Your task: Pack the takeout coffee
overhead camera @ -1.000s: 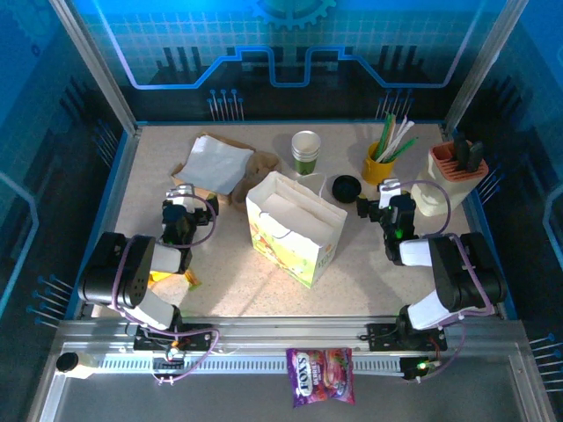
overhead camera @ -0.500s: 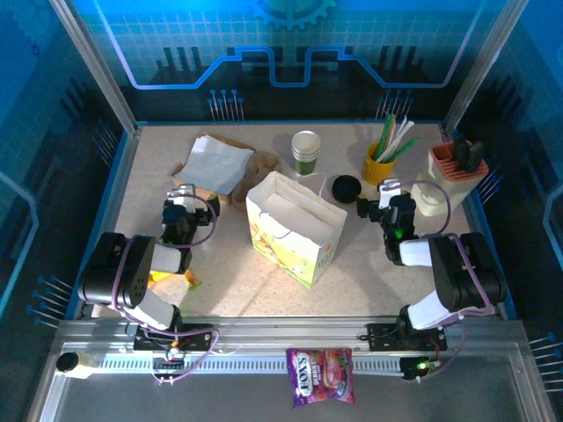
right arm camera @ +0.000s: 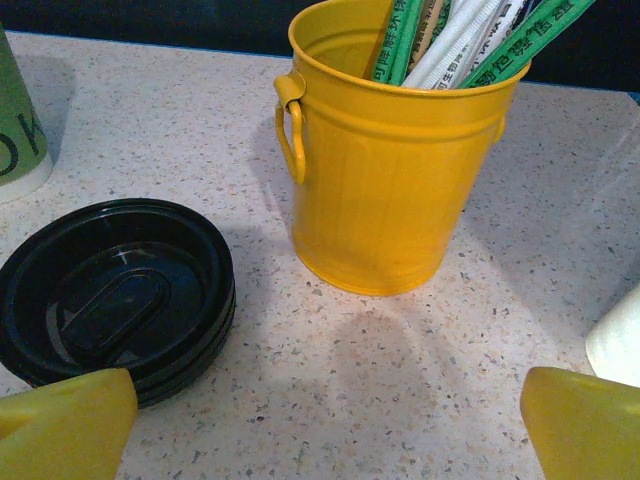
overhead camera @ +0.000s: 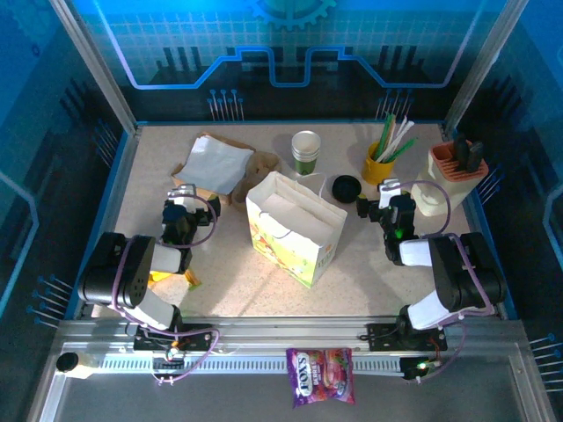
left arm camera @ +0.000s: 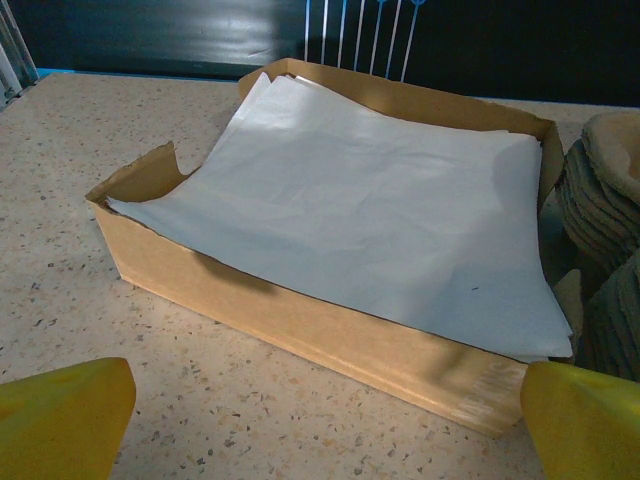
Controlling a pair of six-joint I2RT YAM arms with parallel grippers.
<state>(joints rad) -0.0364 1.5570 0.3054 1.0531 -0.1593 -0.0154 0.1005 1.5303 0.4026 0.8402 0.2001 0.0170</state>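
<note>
Coffee cup first: from the top camera you find the small white-and-green paper coffee cup (overhead camera: 306, 151) standing upright at the far middle of the speckled table (overhead camera: 264, 281), its mouth open. Just to its near right lies the round black plastic lid (overhead camera: 346, 187), apart from the cup and close to the far right corner of the white flower-printed paper bag (overhead camera: 295, 230), which stands open in the middle. Your left gripper (overhead camera: 182, 193) sits low on the left, pointing at the brown cardboard tray of white paper sheets (overhead camera: 214, 163). Your right gripper (overhead camera: 388, 188) sits on the right, near the lid and the yellow metal cup of wrapped straws (overhead camera: 380, 164).

From the left wrist you see that gripper's yellow fingertips (left arm camera: 60, 415) spread wide with nothing between them. The cardboard tray lies on the table just beyond them.

From the right wrist you see the other gripper's yellow fingertips (right arm camera: 65, 420) equally wide and empty. The black lid lies upturned at the near left and looks like two nested together. The yellow cup stands upright just right of it, not touching. The green side of the coffee cup shows at the far left edge.
</note>
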